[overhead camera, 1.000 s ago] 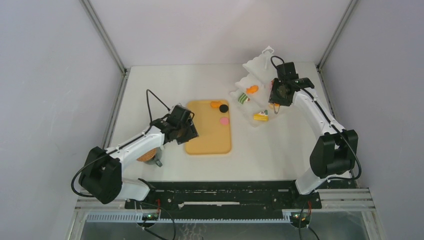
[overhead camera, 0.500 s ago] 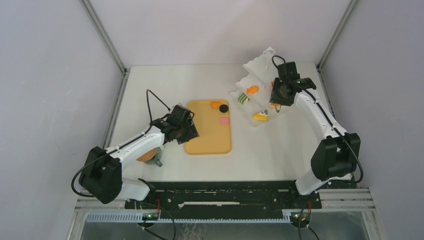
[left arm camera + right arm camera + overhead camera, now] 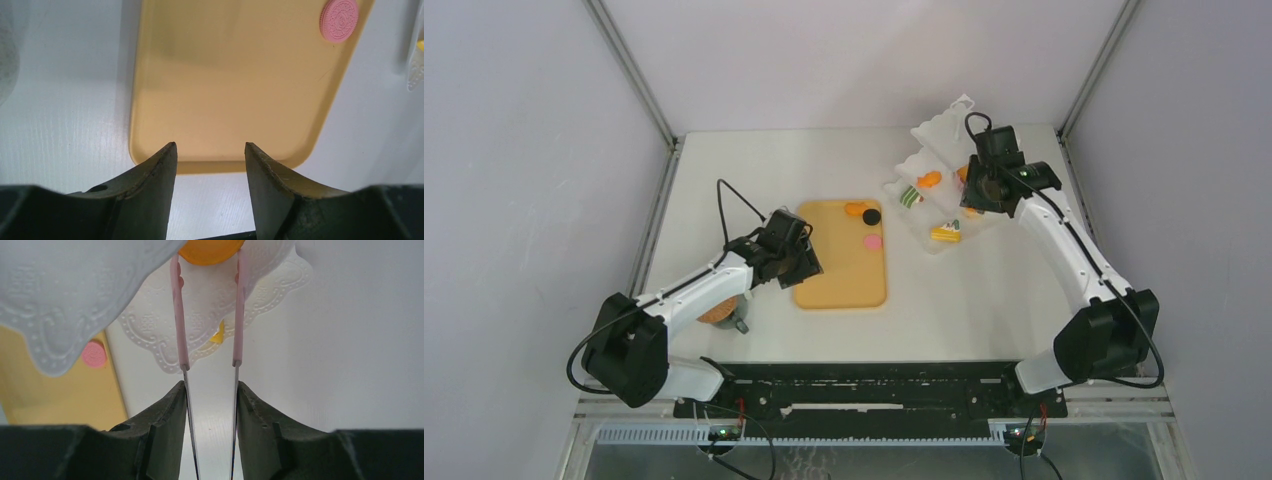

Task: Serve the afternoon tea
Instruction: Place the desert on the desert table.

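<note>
Right arm [image 3: 1052, 228] stretches far, jaws pinching pink tongs [image 3: 178, 315] around orange tart [image 3: 210, 252].

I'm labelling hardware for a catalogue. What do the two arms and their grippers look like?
Both arms, left arm and right arm, have white link shells with bulky black joints. A thin black cable loops above each wrist. The left gripper and right gripper each have two matte black, tapering fingers.
</note>
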You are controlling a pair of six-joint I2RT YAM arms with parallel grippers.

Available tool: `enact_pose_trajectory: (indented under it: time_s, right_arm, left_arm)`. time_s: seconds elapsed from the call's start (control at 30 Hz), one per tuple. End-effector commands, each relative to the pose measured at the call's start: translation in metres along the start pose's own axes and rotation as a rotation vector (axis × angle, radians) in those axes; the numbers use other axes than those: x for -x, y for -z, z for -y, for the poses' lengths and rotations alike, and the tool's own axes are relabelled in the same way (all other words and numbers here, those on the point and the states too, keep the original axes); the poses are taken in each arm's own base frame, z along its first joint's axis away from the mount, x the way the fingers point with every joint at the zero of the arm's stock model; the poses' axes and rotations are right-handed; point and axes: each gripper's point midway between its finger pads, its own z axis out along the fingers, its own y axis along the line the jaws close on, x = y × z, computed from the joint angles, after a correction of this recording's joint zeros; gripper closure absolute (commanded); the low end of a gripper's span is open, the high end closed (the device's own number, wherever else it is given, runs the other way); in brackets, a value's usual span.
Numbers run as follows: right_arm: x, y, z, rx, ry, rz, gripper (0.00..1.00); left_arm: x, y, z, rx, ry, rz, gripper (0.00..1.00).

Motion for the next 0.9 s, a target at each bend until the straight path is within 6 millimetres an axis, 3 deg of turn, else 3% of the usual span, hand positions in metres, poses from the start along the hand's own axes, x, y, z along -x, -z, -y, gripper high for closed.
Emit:
enact_pose_trajectory:
  time_s: [0.0, 0.6, 0.73, 0.87]
  right_arm:
    - [0.009, 0.023, -0.002, 0.009, 0.008, 0.077, 0.54]
    - [-0.011, 0.054, -0.022, 0.049, 0.095, 0.131, 0.58]
    - [-0.014, 0.072, -0.042, 0.1, 0.14, 0.177, 0.58]
    - [-0.024, 0.091, -0.076, 0.192, 0.204, 0.205, 0.59]
  left_arm:
    - [0.01, 0.005, 0.011, -0.051, -0.001, 0.032, 0.43]
    - [-0.002, -0.001, 0.008, -0.043, 0.002, 0.013, 0.43]
    - [-0.003, -0.002, 0.006, -0.038, 0.001, 0.009, 0.43]
    - [-0.005, -0.006, 0.005, -0.035, 0.001, 0.004, 0.43]
